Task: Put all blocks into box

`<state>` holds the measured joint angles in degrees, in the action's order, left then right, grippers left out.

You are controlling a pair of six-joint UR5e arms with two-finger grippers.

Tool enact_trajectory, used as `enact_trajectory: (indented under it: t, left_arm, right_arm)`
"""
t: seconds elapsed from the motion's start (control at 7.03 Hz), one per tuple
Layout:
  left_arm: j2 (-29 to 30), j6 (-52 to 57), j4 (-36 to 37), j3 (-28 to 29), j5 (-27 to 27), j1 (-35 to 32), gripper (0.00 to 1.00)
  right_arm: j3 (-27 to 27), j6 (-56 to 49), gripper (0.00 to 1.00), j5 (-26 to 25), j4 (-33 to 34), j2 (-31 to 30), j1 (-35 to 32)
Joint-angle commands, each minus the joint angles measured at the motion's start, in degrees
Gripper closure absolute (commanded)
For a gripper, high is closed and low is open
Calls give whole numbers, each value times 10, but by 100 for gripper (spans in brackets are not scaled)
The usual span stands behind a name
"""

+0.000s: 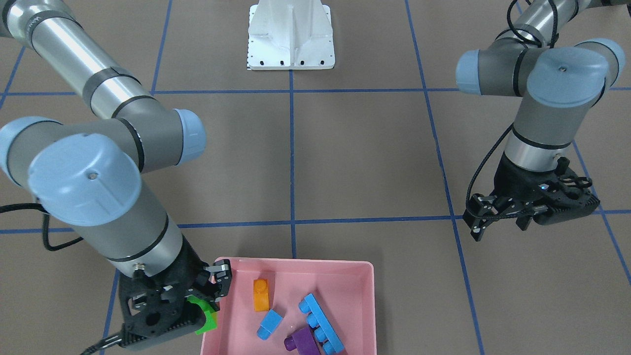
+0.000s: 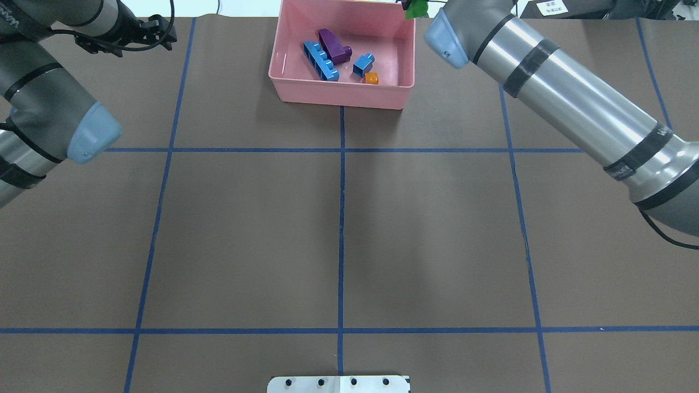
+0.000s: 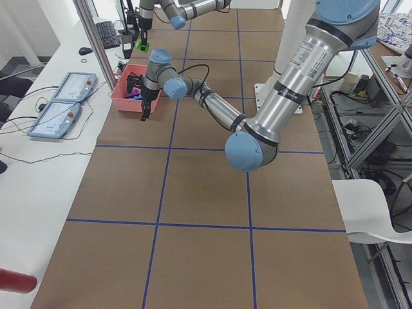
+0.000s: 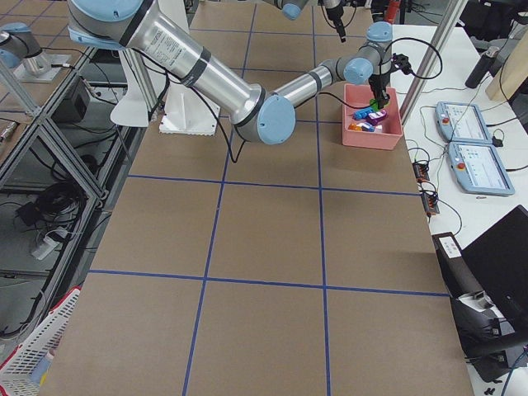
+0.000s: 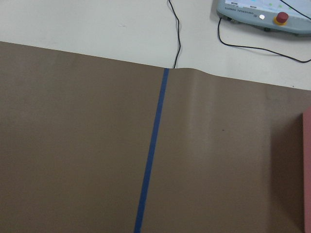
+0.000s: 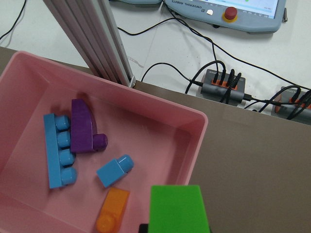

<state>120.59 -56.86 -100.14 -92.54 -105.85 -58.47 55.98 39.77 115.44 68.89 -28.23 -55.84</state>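
Note:
The pink box (image 1: 296, 263) holds the orange block (image 1: 261, 294), the small blue block (image 1: 269, 324), the long blue block (image 1: 321, 323) and the purple block (image 1: 301, 340). My right gripper (image 1: 209, 303) is shut on the green block (image 1: 206, 319) and holds it at the box's corner by the rim. In the right wrist view the green block (image 6: 176, 208) hangs over the box's right wall (image 6: 194, 145), beside the orange block (image 6: 112, 211). My left gripper (image 1: 475, 219) is open and empty, above the table well to the side of the box.
The white robot base (image 1: 291, 34) stands at the table's robot-side edge. Teach pendants (image 6: 218, 9), a cable hub (image 6: 221, 87) and an aluminium post (image 6: 92, 39) lie just beyond the box's far side. Blue tape lines (image 2: 341, 218) cross the brown table.

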Motion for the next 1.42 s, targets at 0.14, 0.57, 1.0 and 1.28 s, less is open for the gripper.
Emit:
enact_trajectory:
  t: [0.14, 0.57, 1.0, 1.28]
  left_arm:
    - [-56, 75, 7, -28, -4, -20, 0]
    - [-80, 76, 7, -43, -5, -19, 0]
    - [-102, 160, 9, -39, -31, -44, 0]
    - [-136, 256, 9, -36, -109, -102, 0]
  right_arm:
    - [-124, 52, 100, -79, -106, 61, 54]
    - [-124, 98, 2, -83, -109, 69, 64]
    - [-94, 144, 1, -46, -81, 84, 58]
    - [38, 81, 1, 18, 188, 80, 29]
